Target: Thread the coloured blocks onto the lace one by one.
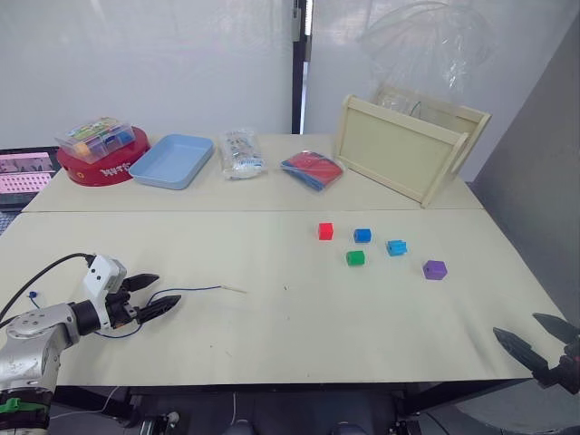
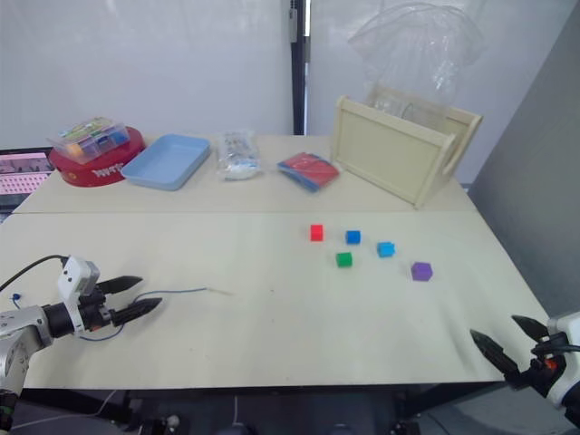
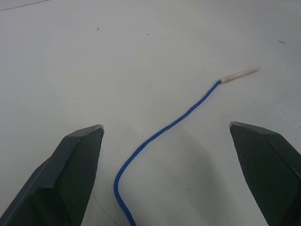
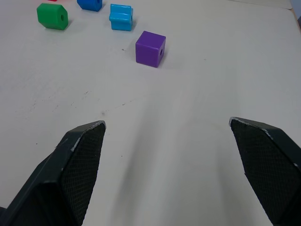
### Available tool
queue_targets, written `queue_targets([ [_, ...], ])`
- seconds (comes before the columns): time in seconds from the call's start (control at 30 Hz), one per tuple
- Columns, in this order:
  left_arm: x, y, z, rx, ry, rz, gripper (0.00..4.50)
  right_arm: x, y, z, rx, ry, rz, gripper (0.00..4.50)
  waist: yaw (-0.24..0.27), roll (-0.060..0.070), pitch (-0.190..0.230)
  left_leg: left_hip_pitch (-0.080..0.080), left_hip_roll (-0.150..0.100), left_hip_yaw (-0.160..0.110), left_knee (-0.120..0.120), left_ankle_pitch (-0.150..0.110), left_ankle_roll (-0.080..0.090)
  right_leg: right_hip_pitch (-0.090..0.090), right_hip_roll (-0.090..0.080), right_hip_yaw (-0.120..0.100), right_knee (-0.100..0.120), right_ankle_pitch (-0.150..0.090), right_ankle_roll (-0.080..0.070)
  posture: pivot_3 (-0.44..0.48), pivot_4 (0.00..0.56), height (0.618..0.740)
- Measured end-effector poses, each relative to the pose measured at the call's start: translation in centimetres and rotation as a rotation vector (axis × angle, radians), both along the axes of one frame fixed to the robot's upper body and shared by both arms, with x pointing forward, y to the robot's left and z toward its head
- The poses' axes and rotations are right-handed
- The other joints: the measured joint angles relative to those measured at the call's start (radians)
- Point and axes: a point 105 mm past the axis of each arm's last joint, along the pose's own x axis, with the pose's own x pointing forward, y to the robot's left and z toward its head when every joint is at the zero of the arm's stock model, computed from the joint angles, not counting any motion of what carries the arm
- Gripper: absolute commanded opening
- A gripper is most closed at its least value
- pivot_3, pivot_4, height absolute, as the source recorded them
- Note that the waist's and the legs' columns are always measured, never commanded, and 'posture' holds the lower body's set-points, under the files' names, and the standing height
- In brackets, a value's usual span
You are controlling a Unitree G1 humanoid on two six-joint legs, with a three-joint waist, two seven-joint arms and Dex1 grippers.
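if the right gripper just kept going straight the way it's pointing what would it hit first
Most likely the purple block. The open right gripper points across bare table toward it, and nothing lies between them. The block sits slightly off the centre line, so a near miss is possible.

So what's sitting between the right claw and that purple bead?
Nothing: only bare table lies between the open right gripper and the purple bead, as the right wrist view shows.
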Motion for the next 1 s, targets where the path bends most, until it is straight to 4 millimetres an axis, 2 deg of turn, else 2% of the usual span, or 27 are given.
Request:
queue_targets([
  [0.17,0.5,-0.8,0.7,-0.021,-0.011,-0.061,4.5,0.4,0.5,0.1,0.022,-0.011,0.014,4.46,0.0,0.0,0.0,0.0,0.0,0.0,0.001,0.0,0.0,0.0,0.0,0.0,0.001,0.0,0.0,0.0,0.15,0.74],
  [0.4,2.5,-5.5,1.2,-0.052,-0.026,-0.305,4.5,1.8,5.6,1.0,0.067,-0.015,0.206,4.46,0.001,0.0,0.0,0.0,0.0,0.0,0.002,0.0,0.0,0.001,0.0,-0.001,0.001,0.0,0.0,0.0,0.15,0.74],
  [0.57,3.3,-8.3,1.0,0.065,0.015,-0.56,4.5,2.2,8.9,1.9,0.046,0.0,0.37,4.46,0.001,0.0,0.0,0.0,-0.001,0.0,0.003,0.0,0.0,0.001,0.0,-0.001,0.002,0.0,0.0,0.0,0.15,0.74],
  [0.8,4.7,-10.0,-0.2,0.217,0.073,-0.742,4.5,2.2,11.1,2.4,-0.016,0.032,0.502,4.46,0.0,-0.001,0.0,-0.002,-0.001,-0.001,0.004,0.0,0.0,0.001,0.001,-0.002,0.001,0.0,0.0,0.0,0.15,0.74],
  [1.0,5.3,-9.7,-0.8,0.327,0.092,-0.776,4.5,1.9,12.7,3.1,-0.023,0.015,0.551,4.46,-0.004,-0.001,0.0,-0.002,-0.001,-0.001,0.006,0.0,0.001,0.001,0.0,-0.002,0.001,0.0,0.001,0.0,0.15,0.74],
])
